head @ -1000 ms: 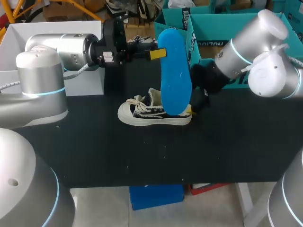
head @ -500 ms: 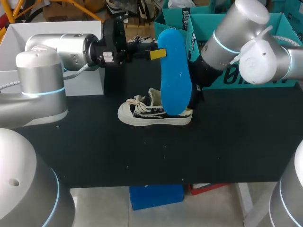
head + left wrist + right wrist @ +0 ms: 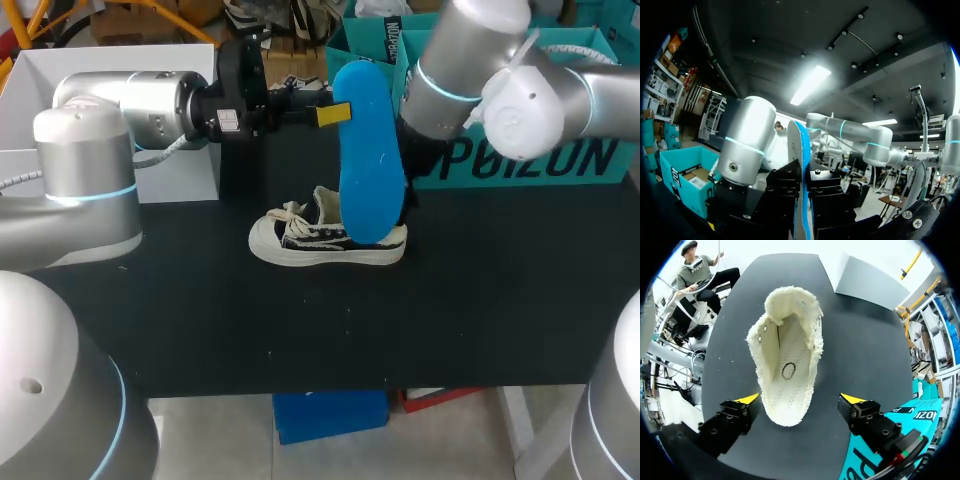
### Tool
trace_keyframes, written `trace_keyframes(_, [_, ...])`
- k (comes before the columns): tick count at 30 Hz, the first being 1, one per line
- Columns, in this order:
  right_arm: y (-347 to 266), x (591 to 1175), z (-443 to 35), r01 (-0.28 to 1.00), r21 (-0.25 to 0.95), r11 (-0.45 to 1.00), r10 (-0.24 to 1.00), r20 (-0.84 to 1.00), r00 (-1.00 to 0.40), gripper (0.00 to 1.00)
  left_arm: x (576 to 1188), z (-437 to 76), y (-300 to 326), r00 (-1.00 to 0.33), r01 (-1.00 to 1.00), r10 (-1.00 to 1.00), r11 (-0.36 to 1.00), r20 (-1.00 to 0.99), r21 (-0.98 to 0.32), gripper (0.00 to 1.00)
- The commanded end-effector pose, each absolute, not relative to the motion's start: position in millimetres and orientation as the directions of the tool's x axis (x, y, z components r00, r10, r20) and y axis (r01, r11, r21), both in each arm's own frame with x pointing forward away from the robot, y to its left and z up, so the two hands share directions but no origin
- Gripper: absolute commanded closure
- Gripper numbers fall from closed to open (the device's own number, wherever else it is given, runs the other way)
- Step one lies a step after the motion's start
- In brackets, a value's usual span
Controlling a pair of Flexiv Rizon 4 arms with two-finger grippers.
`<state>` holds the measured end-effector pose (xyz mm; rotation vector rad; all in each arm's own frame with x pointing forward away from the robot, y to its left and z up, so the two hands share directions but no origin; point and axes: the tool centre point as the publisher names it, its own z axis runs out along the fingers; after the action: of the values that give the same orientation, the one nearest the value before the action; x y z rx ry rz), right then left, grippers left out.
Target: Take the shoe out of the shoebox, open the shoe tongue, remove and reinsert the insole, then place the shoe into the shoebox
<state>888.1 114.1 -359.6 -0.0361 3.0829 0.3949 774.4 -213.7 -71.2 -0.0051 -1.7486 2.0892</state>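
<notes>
The black table (image 3: 480, 300) carries a teal shoebox (image 3: 540, 160) at its far right and a white box (image 3: 40, 60) at its far left; the blue insole (image 3: 370, 150) hangs upright above the heel of the shoe (image 3: 325, 240), which stands mid-table; the left gripper (image 3: 330, 113) pinches the insole's upper edge between its fingers; the right gripper (image 3: 800, 399) holds nothing, its fingers spread wide on either side of the shoe's heel.

We see even overhead light; soft sheen on left arm (image 3: 90, 150); black surface (image 3: 480, 300) dim, matte, shadows barely visible; ceiling strip lamp (image 3: 810, 85) glares in left wrist view; shoe (image 3: 790, 365) brightly lit
</notes>
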Motion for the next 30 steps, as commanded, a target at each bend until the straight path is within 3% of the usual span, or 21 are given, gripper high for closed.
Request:
trace_keyframes(1, [119,891,-359,-0.039,0.195,0.98,-0.035,-0.027,-0.999,0.0,774,-72,-214,-0.915,-0.307,0.311,-0.127,0.256,-0.943,1.0])
trace_keyframes(20, [115,890,-360,-0.04,0.219,0.975,-0.034,-0.029,-0.999,0.0,774,-72,-214,-0.915,-0.307,0.311,-0.127,0.256,-0.943,1.0])
trace_keyframes(30, [103,883,-358,-0.014,0.377,0.926,0.01,-0.062,-0.998,0.0,774,-72,-214,-0.915,-0.307,0.311,-0.127,0.256,-0.943,1.0])
